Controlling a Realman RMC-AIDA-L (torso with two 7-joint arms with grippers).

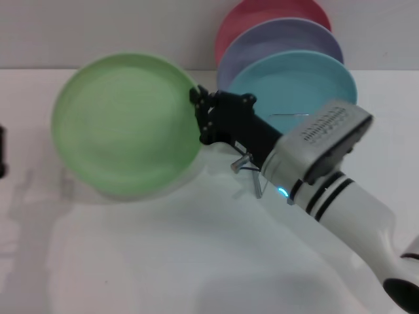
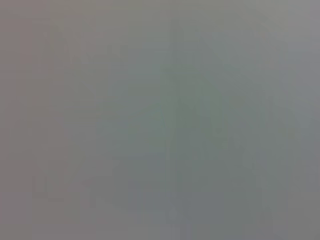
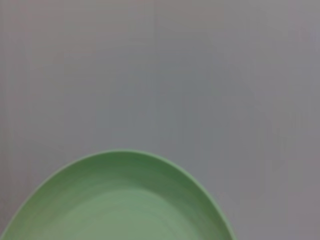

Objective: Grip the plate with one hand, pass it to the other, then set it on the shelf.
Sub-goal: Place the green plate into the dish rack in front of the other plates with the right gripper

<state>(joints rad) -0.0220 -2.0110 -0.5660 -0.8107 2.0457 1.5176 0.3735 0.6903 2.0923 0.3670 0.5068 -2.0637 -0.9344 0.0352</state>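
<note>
The white table [image 1: 196,261] carries the rack's turquoise plate [image 1: 308,85], left of which the light-green plate [image 1: 124,124] hangs tilted above the tabletop, its right rim clamped by the right gripper [image 1: 200,118], just left of the silver shelf [image 1: 249,171].

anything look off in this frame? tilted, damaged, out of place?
Nothing damaged or spilled. The green plate is off the table, tilted toward the camera, held at its edge by the right gripper. The turquoise plate, lavender plate and pink plate stand upright in a row behind. Left wrist view shows only grey.
</note>
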